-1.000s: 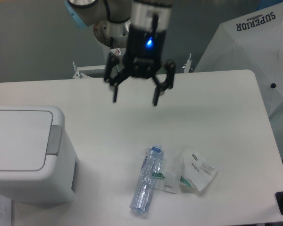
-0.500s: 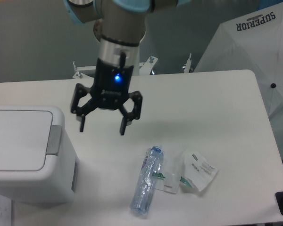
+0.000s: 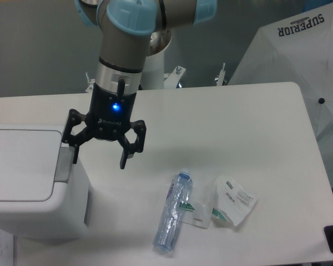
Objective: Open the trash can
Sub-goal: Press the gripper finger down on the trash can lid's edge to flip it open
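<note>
The trash can (image 3: 28, 183) is a large white box-shaped bin at the left of the table. Its flat lid (image 3: 19, 163) is down. A grey push tab (image 3: 62, 164) sits on its right rim. My gripper (image 3: 99, 158) is open and empty. It hangs just right of the bin's top right corner. Its left fingertip is over the tab's upper end and its right fingertip is over the table. I cannot tell whether the left finger touches the bin.
A crushed clear plastic bottle (image 3: 172, 212) lies on the white table (image 3: 238, 133) at front centre. A crumpled white packet (image 3: 232, 200) lies to its right. A white umbrella (image 3: 299, 61) stands past the table's right edge.
The gripper has moved left and down from the back centre of the table to the bin's right rim. It has stayed open. The bin, bottle and packet have not moved.
</note>
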